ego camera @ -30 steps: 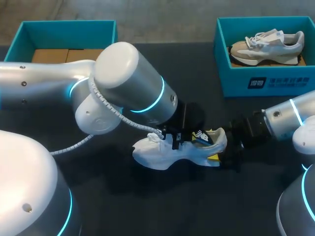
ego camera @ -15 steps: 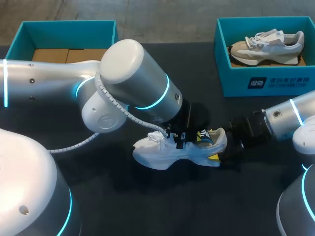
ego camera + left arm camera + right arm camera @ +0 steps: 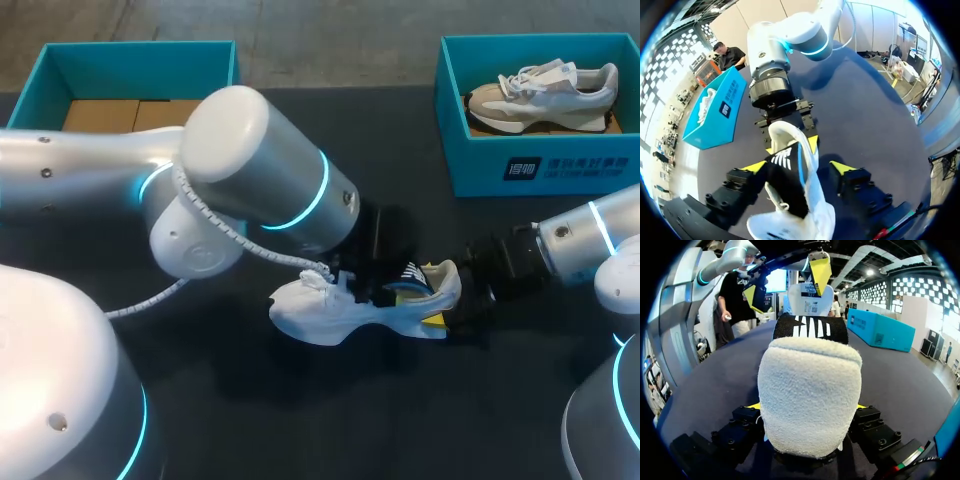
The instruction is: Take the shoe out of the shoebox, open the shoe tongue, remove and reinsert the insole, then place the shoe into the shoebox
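A white shoe (image 3: 360, 308) with a black insole stands on the black table. My left gripper (image 3: 378, 285) hangs over its opening. In the left wrist view the left gripper (image 3: 799, 167) is open, its yellow tips wide apart on either side of the raised insole (image 3: 787, 175), and one tip stands clear of it. My right gripper (image 3: 452, 298) is at the heel. In the right wrist view the fuzzy heel (image 3: 810, 395) fills the space between the right gripper's (image 3: 807, 407) open fingers. A teal shoebox (image 3: 135, 58) with a cardboard liner sits at the back left.
A second teal box (image 3: 540, 165) at the back right holds a beige and white shoe (image 3: 545, 90); it also shows in the left wrist view as the teal box (image 3: 715, 112). My left arm's large elbow (image 3: 250, 170) hangs over the table's middle left.
My left gripper has gone from shut on the insole to wide open, letting it go. Its elbow swung right, then back left. The shoe and right arm stayed put.
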Robot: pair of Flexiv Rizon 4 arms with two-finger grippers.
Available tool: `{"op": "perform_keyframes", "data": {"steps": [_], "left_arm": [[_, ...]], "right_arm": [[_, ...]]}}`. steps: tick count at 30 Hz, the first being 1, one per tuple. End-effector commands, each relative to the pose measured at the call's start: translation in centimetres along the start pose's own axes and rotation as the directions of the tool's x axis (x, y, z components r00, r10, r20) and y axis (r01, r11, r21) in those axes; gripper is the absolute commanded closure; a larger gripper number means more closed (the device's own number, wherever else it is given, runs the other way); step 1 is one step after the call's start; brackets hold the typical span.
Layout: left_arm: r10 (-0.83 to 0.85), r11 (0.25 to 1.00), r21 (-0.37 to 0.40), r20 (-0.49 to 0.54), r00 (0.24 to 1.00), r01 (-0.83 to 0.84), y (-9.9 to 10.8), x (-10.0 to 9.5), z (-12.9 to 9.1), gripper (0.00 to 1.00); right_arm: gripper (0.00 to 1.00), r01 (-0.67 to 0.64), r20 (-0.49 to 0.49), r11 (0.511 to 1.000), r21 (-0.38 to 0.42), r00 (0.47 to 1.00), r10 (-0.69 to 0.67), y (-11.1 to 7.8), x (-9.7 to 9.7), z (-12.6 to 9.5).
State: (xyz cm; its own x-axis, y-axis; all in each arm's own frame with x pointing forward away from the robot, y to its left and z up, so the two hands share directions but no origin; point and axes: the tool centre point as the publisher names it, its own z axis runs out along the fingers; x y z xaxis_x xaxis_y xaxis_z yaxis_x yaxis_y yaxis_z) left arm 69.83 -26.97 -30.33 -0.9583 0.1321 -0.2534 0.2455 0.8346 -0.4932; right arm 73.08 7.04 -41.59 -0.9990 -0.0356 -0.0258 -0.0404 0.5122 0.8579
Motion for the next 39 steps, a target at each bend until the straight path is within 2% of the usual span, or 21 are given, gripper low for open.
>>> {"op": "perform_keyframes", "data": {"steps": [1,12,17,39], "left_arm": [[0.0,1.0,0.002,0.007,1.0,0.0,0.6,0.9,-2.1,0.0],[0.015,1.0,-0.004,0.052,0.999,-0.015,0.0,0.9,-2.0,0.0],[0.016,0.999,-0.038,0.094,0.995,-0.012,-0.5,0.7,-1.5,0.0],[0.016,0.999,-0.038,0.094,0.995,-0.012,-0.5,0.7,-1.5,0.0]], "right_arm": [[1.0,0.0,0.001,1.0,0.003,1.0,0.0,-0.5,-0.1,0.4],[1.0,0.0,0.001,1.0,0.003,1.0,0.0,-0.5,-0.1,0.4],[1.0,0.0,0.001,1.0,0.003,1.0,0.0,-0.5,-0.1,0.4],[1.0,0.0,0.001,1.0,0.003,1.0,0.0,-0.5,-0.1,0.4]]}}
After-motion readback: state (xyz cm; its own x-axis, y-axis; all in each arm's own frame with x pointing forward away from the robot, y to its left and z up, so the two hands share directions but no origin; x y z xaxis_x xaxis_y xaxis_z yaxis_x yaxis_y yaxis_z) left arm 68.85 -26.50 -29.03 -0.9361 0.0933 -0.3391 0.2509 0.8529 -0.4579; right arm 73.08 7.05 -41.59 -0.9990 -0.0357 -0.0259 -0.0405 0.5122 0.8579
